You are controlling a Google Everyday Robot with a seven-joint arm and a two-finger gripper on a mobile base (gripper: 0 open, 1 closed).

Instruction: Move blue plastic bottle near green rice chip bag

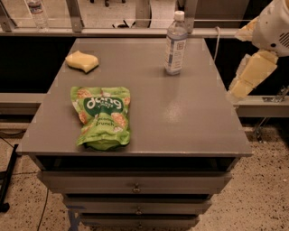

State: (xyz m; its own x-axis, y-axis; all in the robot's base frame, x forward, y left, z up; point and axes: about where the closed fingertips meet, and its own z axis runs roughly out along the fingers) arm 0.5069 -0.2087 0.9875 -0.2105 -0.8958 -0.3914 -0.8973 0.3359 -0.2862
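Observation:
The blue plastic bottle (175, 43), clear with a white cap and pale label, stands upright at the far right of the grey table (189, 117). The green rice chip bag (102, 116) lies flat near the table's front left, well apart from the bottle. My pale gripper shows at the right edge, beside the table and right of the bottle. My gripper itself is open.
A pale yellow sponge (82, 61) lies at the far left of the table. A small distant bottle (37, 12) stands beyond the table at top left. A rail (135, 31) runs behind the table. Drawers (135, 185) sit under the front edge.

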